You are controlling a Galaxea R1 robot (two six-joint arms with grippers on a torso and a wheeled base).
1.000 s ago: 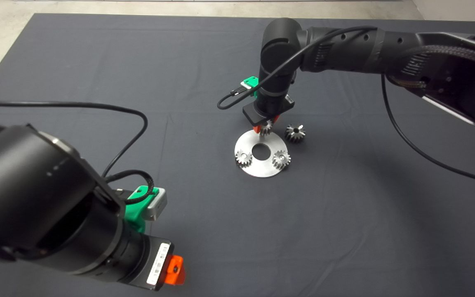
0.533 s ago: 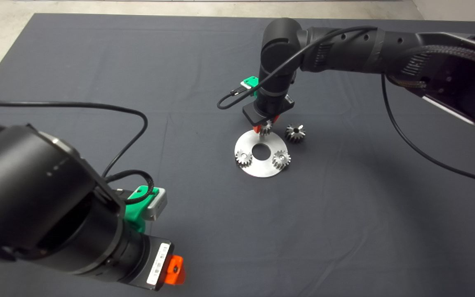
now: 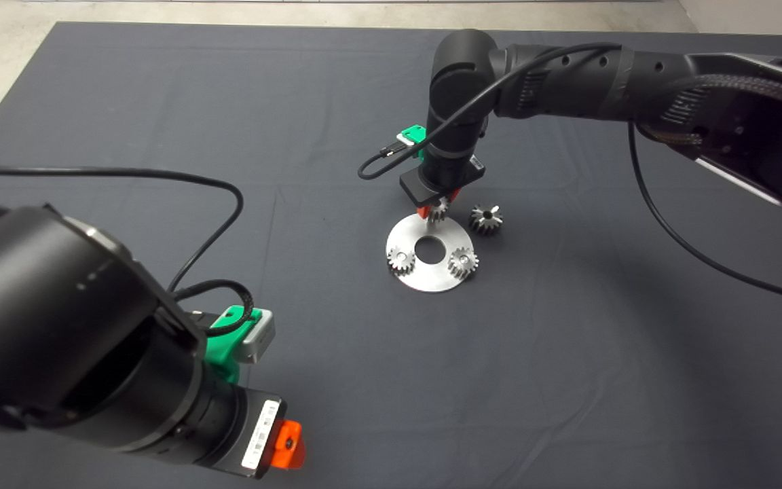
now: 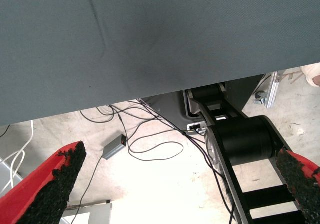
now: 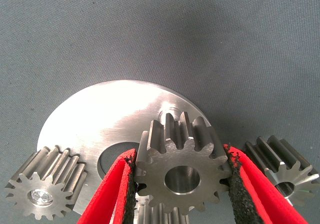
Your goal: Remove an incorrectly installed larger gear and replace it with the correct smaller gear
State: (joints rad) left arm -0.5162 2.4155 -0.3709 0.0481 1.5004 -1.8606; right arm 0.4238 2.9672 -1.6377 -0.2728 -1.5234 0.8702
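My right gripper hangs over the far rim of the round steel plate, shut on the smaller gear, a fine-toothed grey one. In the right wrist view that smaller gear sits between the red fingers, a little off a short peg on the plate. The larger gear, shiny with broad teeth, lies on the mat just right of the plate; it also shows as the larger gear beside the held one. My left gripper is parked at the lower left, open.
Two more small gears sit on the plate on either side of its centre hole. The right arm reaches in over the mat's far right. The left wrist view shows floor cables and the robot's base past the mat edge.
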